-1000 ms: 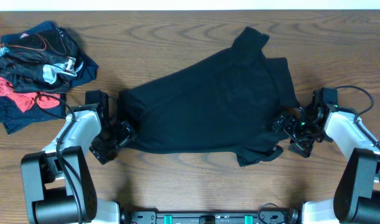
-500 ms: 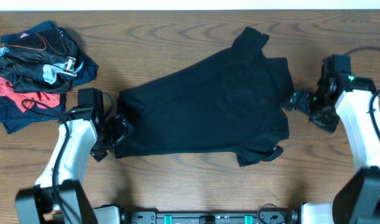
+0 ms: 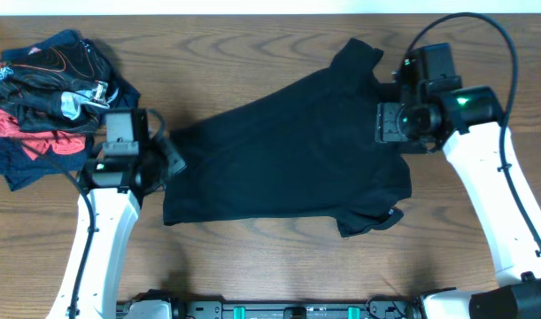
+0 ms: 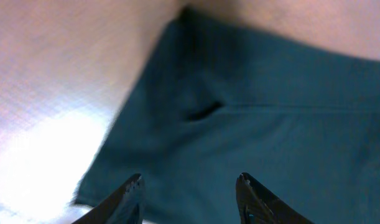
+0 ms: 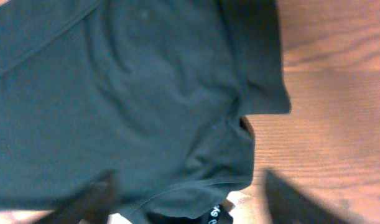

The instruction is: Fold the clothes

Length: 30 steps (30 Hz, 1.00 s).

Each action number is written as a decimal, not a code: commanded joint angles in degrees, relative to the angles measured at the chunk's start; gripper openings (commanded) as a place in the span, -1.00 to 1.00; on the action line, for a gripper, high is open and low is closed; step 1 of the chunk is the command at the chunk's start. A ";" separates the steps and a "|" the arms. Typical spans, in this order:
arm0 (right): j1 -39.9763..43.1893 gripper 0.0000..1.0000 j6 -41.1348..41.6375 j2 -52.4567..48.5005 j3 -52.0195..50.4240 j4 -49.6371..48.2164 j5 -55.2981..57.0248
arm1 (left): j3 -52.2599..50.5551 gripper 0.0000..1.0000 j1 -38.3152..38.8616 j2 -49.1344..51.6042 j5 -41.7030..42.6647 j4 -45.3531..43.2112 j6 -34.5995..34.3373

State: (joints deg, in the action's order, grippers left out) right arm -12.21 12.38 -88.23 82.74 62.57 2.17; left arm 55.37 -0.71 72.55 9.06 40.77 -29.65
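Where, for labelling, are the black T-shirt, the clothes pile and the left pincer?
black T-shirt [image 3: 297, 151]: overhead view, body centre.
clothes pile [image 3: 49, 97]: overhead view, heap's middle.
left pincer [image 4: 188, 186]: left wrist view, between fingertips.

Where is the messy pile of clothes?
In the overhead view, the pile of clothes sits at the table's far left corner, just beyond the left gripper and left of the spread black T-shirt.

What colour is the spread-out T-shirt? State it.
The T-shirt is plain black, clearest in the overhead view.
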 commanded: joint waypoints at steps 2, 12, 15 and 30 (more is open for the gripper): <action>-1.90 0.06 -2.38 0.57 1.09 0.33 2.95 | 3.58 0.04 3.67 4.39 1.01 -0.85 2.19; -1.68 0.99 -2.19 0.57 1.09 3.89 5.16 | 7.72 0.16 4.70 21.75 5.99 -1.73 2.14; -1.68 0.98 -2.16 0.57 1.09 4.83 5.16 | 8.87 0.13 4.70 24.57 5.95 -2.01 2.16; -1.79 0.98 -2.16 0.57 1.11 7.23 5.11 | 9.75 0.02 4.66 30.49 4.63 -6.95 2.14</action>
State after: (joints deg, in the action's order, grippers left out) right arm -13.74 10.83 -88.23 82.76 69.28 6.31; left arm 63.92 3.88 100.60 14.61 34.06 -28.23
